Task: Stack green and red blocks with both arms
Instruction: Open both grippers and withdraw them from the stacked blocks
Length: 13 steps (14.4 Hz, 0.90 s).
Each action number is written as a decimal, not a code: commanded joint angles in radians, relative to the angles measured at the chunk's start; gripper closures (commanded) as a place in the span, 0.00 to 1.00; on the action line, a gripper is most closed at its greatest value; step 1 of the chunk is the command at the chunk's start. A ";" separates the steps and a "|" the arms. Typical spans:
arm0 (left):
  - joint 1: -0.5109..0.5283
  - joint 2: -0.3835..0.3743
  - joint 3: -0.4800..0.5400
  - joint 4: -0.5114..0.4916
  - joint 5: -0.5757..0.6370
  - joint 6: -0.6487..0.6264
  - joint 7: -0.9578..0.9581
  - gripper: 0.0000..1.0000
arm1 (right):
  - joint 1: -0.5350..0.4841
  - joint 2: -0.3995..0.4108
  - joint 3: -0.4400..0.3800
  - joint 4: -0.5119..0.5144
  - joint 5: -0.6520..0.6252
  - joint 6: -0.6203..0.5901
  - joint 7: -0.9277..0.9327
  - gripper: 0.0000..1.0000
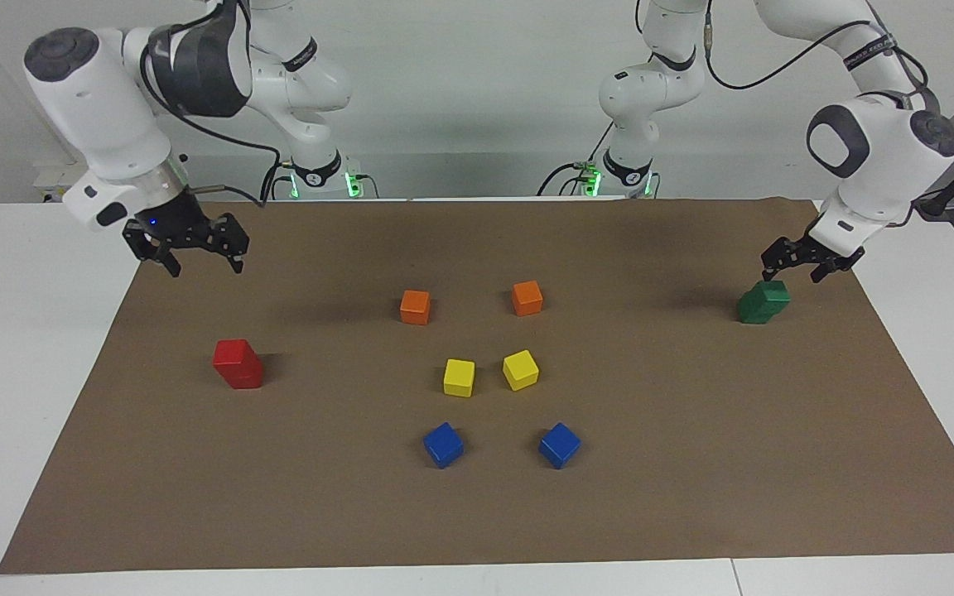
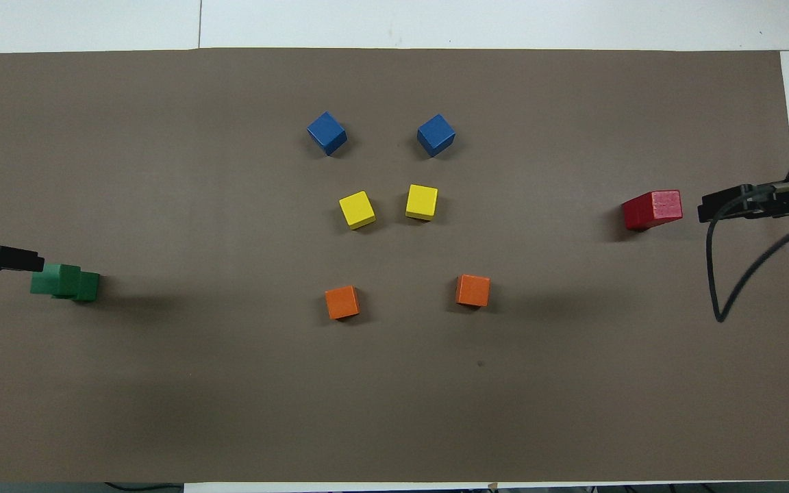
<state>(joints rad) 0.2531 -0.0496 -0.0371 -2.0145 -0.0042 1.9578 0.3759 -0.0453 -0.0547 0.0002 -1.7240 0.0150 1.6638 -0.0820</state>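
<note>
Both stacks stand, and my two pincers hang clear of them

My left gripper (image 1: 803, 266) hovers just above the green stack (image 1: 763, 301) at the left arm's end of the brown mat (image 1: 692, 497), fingers apart, upper green cube skewed on the lower; my right gripper (image 1: 199, 252) hangs spread open over the mat at the right arm's end, well apart from the red stack (image 1: 238, 363), which sits farther from my bases. Between the stacks lie two orange cubes (image 1: 415, 307) nearest me, two yellow cubes (image 1: 459, 377), then two blue cubes (image 1: 443, 444) farthest
</note>
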 commanded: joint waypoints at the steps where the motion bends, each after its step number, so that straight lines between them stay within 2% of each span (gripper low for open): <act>1: -0.011 -0.079 -0.001 0.023 0.015 -0.071 0.014 0.00 | -0.011 0.041 -0.002 0.139 0.008 -0.134 -0.016 0.00; 4: -0.044 -0.070 -0.009 0.146 0.015 -0.176 -0.069 0.00 | -0.016 0.058 -0.002 0.155 -0.007 -0.142 -0.015 0.00; 6: -0.061 -0.070 -0.010 0.193 0.015 -0.223 -0.155 0.00 | -0.016 0.059 -0.003 0.141 -0.009 -0.133 -0.015 0.00; 10: -0.101 -0.038 -0.012 0.313 0.013 -0.353 -0.178 0.00 | -0.018 0.059 -0.003 0.124 -0.017 -0.128 -0.013 0.00; 13: -0.120 -0.016 -0.012 0.362 0.012 -0.396 -0.226 0.00 | -0.016 0.056 -0.003 0.118 -0.018 -0.127 -0.012 0.00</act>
<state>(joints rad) 0.1548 -0.1078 -0.0569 -1.7211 -0.0042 1.6151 0.1830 -0.0514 0.0052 -0.0091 -1.6041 0.0090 1.5416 -0.0819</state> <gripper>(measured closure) 0.000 0.000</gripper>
